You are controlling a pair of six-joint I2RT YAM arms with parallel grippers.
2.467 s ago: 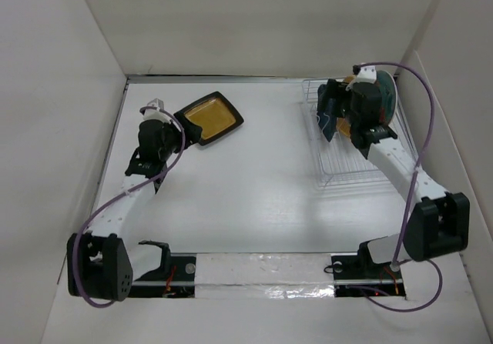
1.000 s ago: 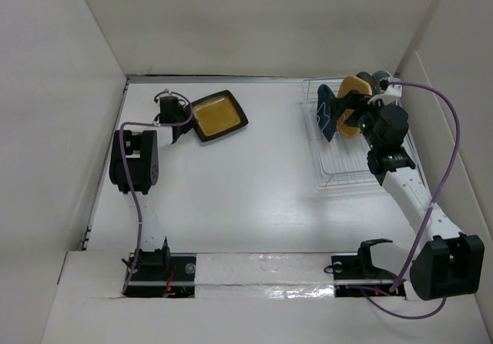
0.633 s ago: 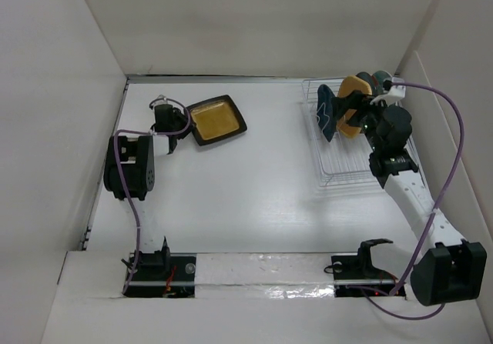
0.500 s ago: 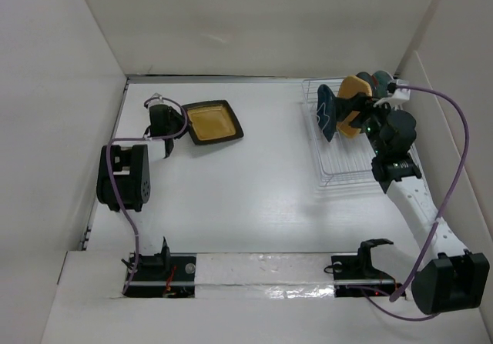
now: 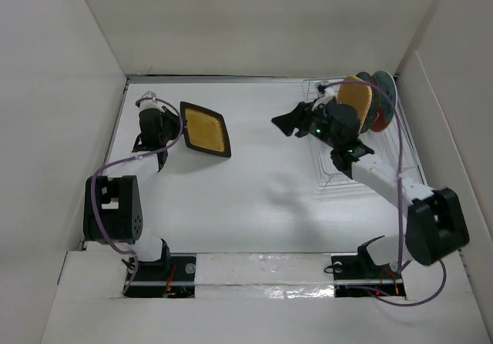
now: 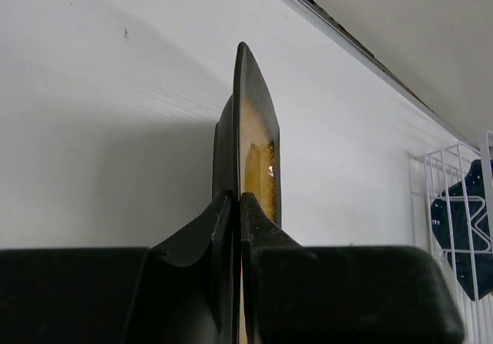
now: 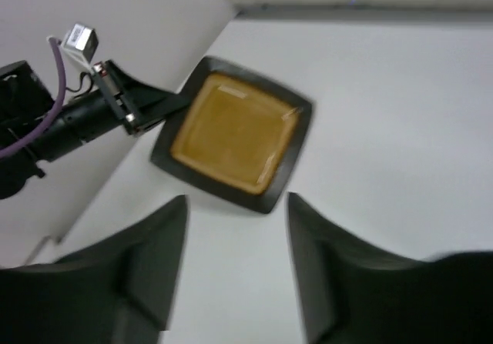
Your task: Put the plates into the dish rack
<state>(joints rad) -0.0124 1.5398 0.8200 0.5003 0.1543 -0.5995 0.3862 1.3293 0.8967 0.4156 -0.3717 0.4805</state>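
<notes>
My left gripper [image 5: 159,123] is shut on the rim of the black-rimmed square plate [image 5: 206,128] with a mustard-yellow centre. The plate is tipped up on edge at the back left. In the left wrist view this plate [image 6: 250,128] shows edge-on, pinched at my left gripper [image 6: 237,196]. My right gripper [image 5: 283,119] hangs open over the table's middle and faces the plate [image 7: 235,132], with nothing between its fingers [image 7: 154,244]. The white dish rack [image 5: 347,176] at the back right holds a tan wooden plate [image 5: 356,104], a red plate [image 5: 375,107] and a dark teal plate [image 5: 388,88]. A blue plate [image 6: 466,232] stands in the rack [image 6: 454,171].
White walls close in the table on the left [image 5: 69,128], back and right. The right arm's forearm [image 5: 377,178] lies across the rack's front. Purple cables [image 5: 108,171] loop beside both arms.
The left gripper closed on the square plate's rim and tipped it up off the table. The right arm swung left from the rack towards the middle, its jaws narrowing somewhat.
</notes>
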